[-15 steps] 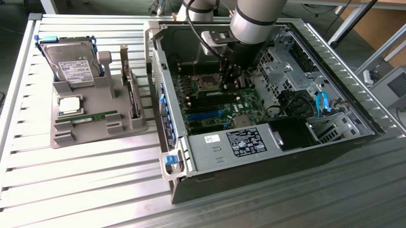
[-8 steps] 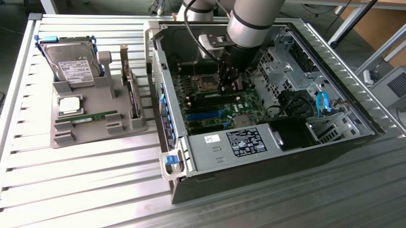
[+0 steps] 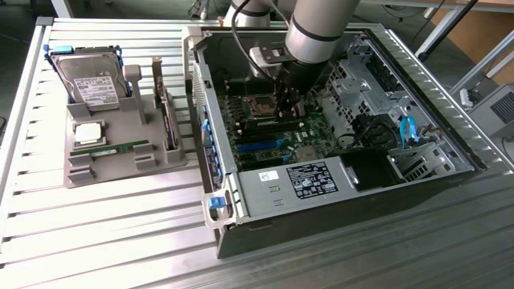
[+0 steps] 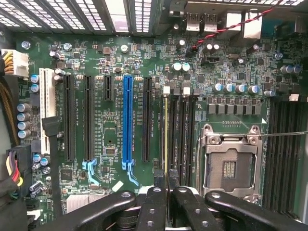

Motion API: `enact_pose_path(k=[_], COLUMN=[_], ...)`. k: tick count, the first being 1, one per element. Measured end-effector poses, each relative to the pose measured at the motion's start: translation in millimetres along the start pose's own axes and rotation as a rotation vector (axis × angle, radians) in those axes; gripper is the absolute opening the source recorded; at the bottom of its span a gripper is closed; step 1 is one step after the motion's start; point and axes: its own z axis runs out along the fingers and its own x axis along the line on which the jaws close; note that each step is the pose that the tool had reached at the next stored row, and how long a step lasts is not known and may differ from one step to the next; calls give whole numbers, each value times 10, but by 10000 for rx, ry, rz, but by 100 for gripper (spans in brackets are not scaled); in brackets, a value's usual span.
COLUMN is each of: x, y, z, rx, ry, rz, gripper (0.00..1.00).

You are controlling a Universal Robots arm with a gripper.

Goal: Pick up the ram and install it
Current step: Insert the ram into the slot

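1. Pincer: upper centre of the exterior view, over the motherboard; nearly closed, pinching the ram.
2. Ram: seen edge-on between the fingers, long axis parallel to the memory slots.

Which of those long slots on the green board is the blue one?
The blue slot is the one with black slots on either side of it. A white slot sits at the row's end.
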Motion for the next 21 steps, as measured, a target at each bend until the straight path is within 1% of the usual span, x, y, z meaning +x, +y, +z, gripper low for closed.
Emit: enact_pose_path(k=[4,9,10,11,12,13,18,21], x=[1,1,1,1,1,1,-2,-25], y=[2,4,6,8,8,8,8,8], z=[40,89,95,98,105,107,110,115], rx=[0,-1,-1,-1,3,5,6,8], ry=[2,26,37,71,126,139,139,140], rz=[0,2,2,9,116,170,183,215], gripper=[11,11,11,11,11,11,11,11])
